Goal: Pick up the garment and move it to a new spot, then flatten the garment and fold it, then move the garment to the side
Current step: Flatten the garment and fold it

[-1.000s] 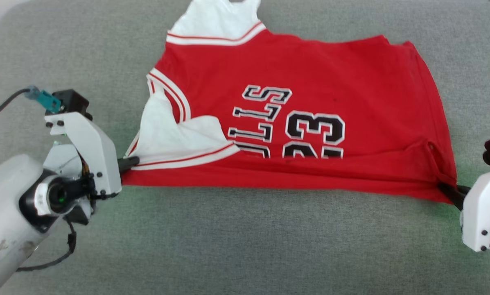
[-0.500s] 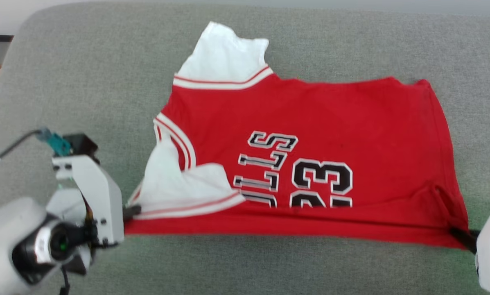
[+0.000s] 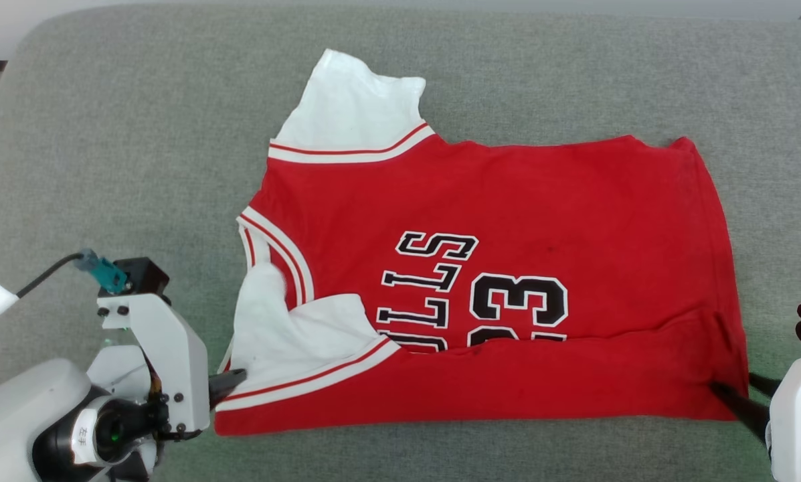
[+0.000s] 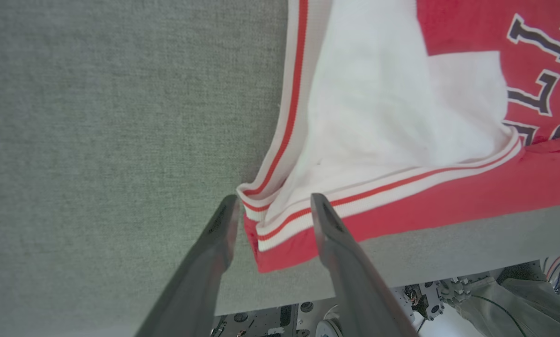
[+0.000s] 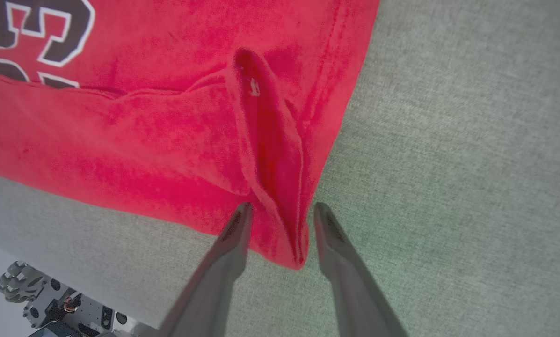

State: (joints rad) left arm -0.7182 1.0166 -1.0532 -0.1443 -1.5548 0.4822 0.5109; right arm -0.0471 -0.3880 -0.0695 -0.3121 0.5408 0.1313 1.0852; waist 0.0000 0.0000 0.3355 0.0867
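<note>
The garment (image 3: pixel 507 221), a red jersey with white sleeves and black lettering, lies spread on the grey cushion (image 3: pixel 126 167), its near edge folded up over the lower letters. My left gripper (image 3: pixel 234 380) is at the garment's near left corner. In the left wrist view the left gripper (image 4: pixel 274 206) is open, and the striped sleeve trim (image 4: pixel 280 224) lies loose between the fingers. My right gripper (image 3: pixel 728 396) is at the near right corner. In the right wrist view the right gripper (image 5: pixel 282 210) is open around a raised red fold (image 5: pixel 280 187).
The cushion's front edge (image 4: pixel 401 281) runs just behind both grippers, with the robot's base and wheels (image 5: pixel 32 290) below it. Bare grey cushion stretches left of the garment (image 4: pixel 97 117) and right of it (image 5: pixel 471 140).
Both grippers have opened and let go of the near corners. The folded near edge now rests flat on the cushion. The garment has been dragged toward me, so it sits lower in the head picture.
</note>
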